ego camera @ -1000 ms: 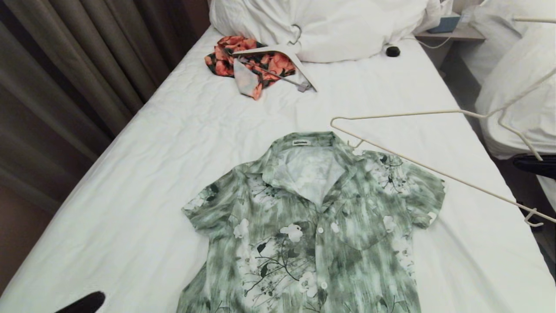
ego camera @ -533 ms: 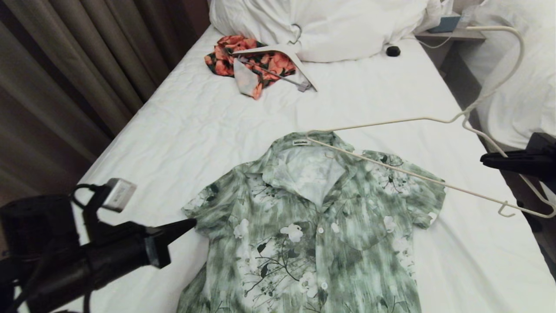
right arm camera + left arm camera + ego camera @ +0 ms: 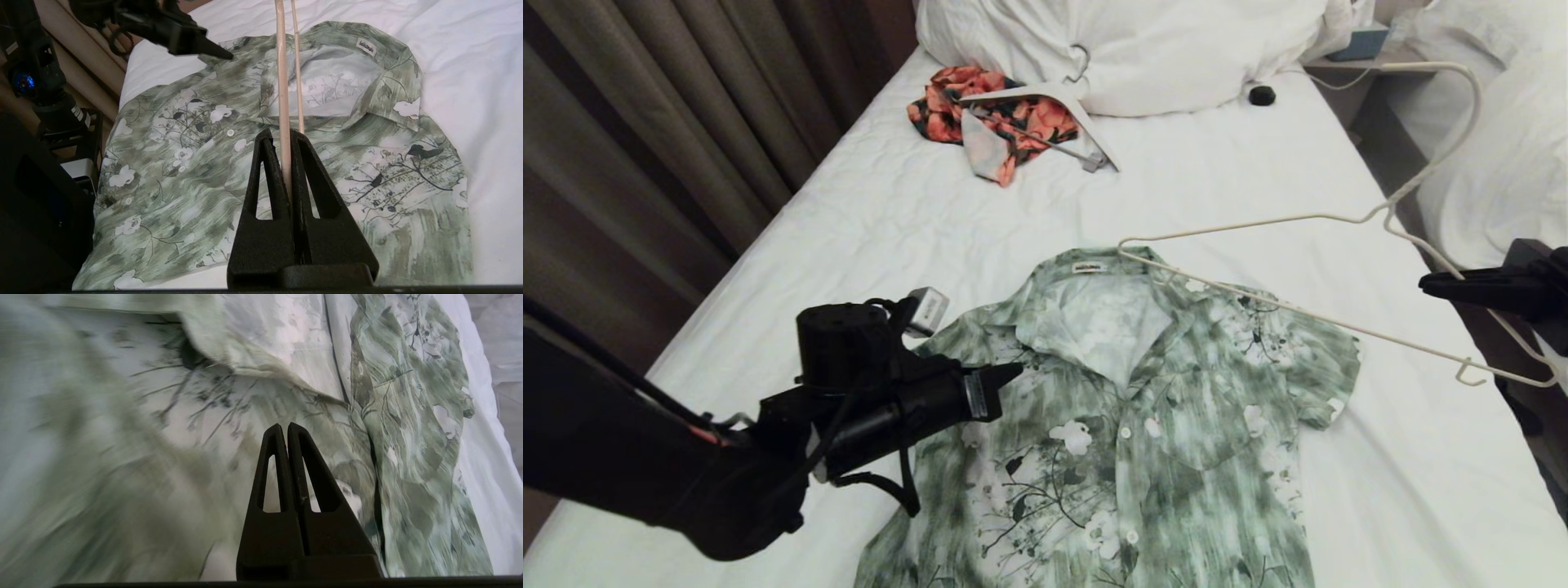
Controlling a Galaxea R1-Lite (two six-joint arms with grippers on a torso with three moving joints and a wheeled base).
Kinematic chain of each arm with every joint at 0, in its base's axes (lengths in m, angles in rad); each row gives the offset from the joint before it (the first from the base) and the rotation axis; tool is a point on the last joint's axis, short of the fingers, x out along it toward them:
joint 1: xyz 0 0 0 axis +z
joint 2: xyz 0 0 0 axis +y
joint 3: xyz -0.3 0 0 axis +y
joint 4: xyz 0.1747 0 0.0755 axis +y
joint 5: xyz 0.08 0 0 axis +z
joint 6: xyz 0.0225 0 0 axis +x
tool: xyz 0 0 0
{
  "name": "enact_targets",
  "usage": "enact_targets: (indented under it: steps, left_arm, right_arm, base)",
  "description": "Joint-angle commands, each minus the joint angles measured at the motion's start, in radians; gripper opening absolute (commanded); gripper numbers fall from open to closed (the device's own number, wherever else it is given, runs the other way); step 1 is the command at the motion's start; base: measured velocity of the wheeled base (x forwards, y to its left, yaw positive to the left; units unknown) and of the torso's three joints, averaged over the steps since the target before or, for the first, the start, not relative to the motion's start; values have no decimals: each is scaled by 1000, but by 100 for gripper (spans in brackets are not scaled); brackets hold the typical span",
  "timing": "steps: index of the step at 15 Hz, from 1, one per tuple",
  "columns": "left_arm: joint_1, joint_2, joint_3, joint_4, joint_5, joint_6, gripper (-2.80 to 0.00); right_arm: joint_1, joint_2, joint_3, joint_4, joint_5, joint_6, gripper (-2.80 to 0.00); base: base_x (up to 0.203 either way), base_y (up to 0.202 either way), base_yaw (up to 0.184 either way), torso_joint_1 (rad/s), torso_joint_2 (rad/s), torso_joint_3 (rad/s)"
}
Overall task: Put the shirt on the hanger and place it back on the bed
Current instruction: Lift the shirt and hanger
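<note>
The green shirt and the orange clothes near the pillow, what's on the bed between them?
Nothing: in the head view only bare white sheet of the bed lies between the shirt and the orange-red garment.

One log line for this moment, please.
left claw: shut, over shirt shoulder | right claw: shut on hanger, right of shirt | shirt flat on bed

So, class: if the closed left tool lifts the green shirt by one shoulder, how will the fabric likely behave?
The shirt will probably droop and fold, since its collar already lies creased. It looks thin, so likely light. The left tool, shut, may just slide over it.
</note>
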Motion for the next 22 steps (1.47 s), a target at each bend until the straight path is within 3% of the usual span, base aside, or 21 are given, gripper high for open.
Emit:
enact_targets:
  steps: [1,2,3,15,17,18,22]
  left_arm:
    - [-11,107,-72,-4,3,-3,-280]
    - [-12,135,-107,-3,15,-3,-280]
    - [-12,159,-137,-3,35,-3,0]
    - [6,281,-357,-1,48,5,0]
    - [6,300,-377,-2,76,4,0]
    - [6,303,-378,-3,86,5,-280]
    - [6,297,-382,-3,86,5,-280]
  right_arm:
    - [-4,4,-1,3,8,-6,-280]
    - [-9,2,1,3,8,-6,-280]
    - [-12,2,1,3,8,-6,-280]
    - [-15,22,1,1,8,-7,-280]
    - [-15,24,3,1,8,-7,-280]
    - [-15,24,2,1,8,-7,-280]
    - [-2,35,1,1,8,-7,-280]
  base:
    - [0,0,0,0,0,0]
    - [0,0,0,0,0,0]
    - [0,0,0,0,0,0]
    - [0,0,0,0,0,0]
    - [0,0,0,0,0,0]
    - [0,0,0,0,0,0]
    - [0,0,0,0,0,0]
